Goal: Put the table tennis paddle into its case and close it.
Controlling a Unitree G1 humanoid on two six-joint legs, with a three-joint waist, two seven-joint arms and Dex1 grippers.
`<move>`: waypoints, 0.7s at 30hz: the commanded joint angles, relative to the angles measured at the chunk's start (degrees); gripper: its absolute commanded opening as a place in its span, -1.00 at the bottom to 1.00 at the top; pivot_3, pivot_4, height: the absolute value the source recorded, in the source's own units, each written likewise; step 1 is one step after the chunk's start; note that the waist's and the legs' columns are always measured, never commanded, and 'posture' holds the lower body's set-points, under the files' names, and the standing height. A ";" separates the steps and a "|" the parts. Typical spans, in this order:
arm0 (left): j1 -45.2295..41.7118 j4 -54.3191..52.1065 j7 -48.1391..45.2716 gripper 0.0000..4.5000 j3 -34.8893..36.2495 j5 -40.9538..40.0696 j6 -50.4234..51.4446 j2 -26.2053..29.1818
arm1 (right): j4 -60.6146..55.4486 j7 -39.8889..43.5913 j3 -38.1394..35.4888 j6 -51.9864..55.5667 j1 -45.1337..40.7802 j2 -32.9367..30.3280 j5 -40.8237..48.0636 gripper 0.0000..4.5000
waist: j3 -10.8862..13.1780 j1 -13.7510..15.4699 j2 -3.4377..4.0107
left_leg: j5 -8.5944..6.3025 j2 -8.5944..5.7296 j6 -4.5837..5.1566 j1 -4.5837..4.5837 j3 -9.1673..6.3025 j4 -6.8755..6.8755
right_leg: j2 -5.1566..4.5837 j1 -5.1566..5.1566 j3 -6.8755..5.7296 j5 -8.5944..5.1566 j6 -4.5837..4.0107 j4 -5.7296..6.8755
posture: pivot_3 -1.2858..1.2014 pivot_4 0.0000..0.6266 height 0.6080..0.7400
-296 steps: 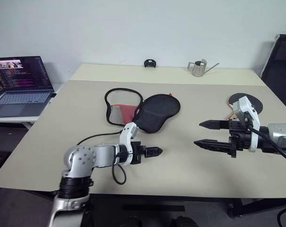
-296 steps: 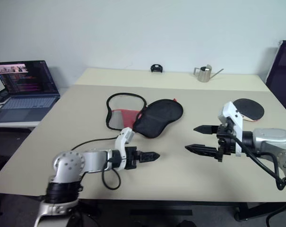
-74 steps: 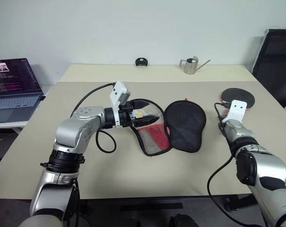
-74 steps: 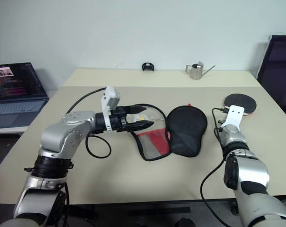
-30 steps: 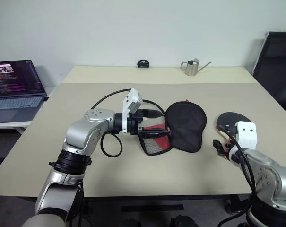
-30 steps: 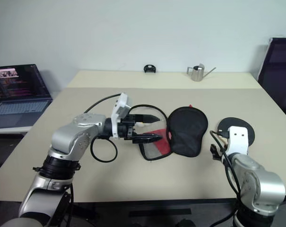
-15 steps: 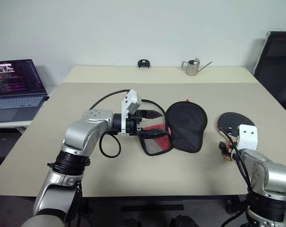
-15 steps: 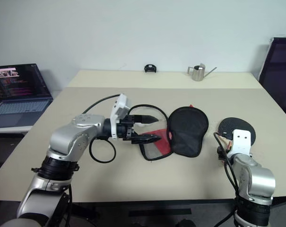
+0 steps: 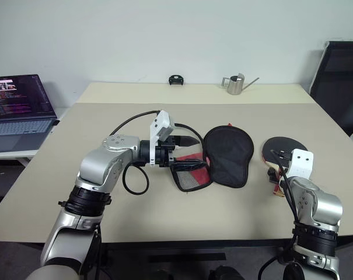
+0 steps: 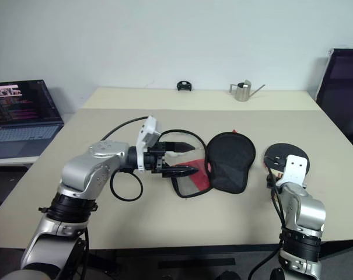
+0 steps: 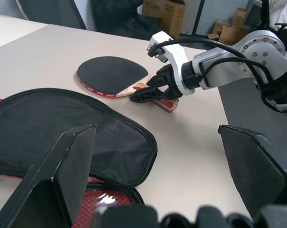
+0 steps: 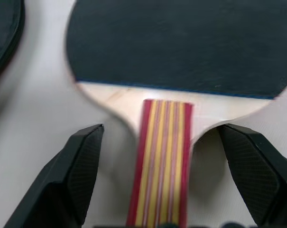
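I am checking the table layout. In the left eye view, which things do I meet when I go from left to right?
Open dark laptop → left gripper → open black fabric case with red lining → black round table tennis paddle with wooden handle.

A beige table (image 9: 106, 233) carries a small metal watering can (image 9: 237, 84) near its far edge, spout pointing right. To the left of the can, also at the far edge, sits a small black object (image 9: 176, 79) too small to identify. An open laptop (image 9: 17, 111) with a lit screen rests on a lower surface off the table's left side. A dark chair back (image 9: 339, 81) stands beyond the right edge. Cardboard boxes (image 11: 163, 8) stand on the floor in the left wrist view.
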 commanded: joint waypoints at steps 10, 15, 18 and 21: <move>1.73 -2.94 1.17 1.00 3.25 -0.49 -0.37 3.58 | -0.45 -1.47 -3.57 1.78 1.17 0.43 0.99 -0.39 | -0.19 0.22 -0.24 | -0.01 0.00 0.01 0.20 -0.09 0.00 | -0.03 0.28 -0.07 0.01 0.01 -0.09 | 0.03 -0.52 1.00; 2.61 -1.81 1.32 1.00 5.19 -0.21 -1.05 6.24 | -5.27 -0.18 -1.54 2.49 -0.15 -0.76 1.33 -0.43 | -0.06 0.24 -0.04 | -0.01 -0.02 0.02 0.23 -0.09 -0.01 | -0.05 0.34 -0.07 0.00 0.01 -0.11 | 0.03 -0.52 1.00; 3.13 -1.58 1.03 1.00 5.53 -0.20 -1.43 7.26 | -6.94 -0.08 -1.07 3.46 -0.98 -0.54 1.57 -0.48 | 0.00 0.24 0.07 | -0.01 -0.02 0.01 0.07 -0.08 -0.05 | -0.05 0.11 -0.06 0.00 0.01 -0.07 | 0.03 -0.52 1.00; 4.80 -1.59 0.34 1.00 6.27 0.04 -2.13 9.33 | -10.61 -0.49 -0.16 6.22 -5.88 1.04 2.68 -0.48 | 0.16 -0.14 0.33 | 0.00 -0.02 0.00 -0.19 -0.04 -0.05 | -0.06 -0.19 -0.01 0.00 0.00 -0.03 | 0.03 -0.52 1.00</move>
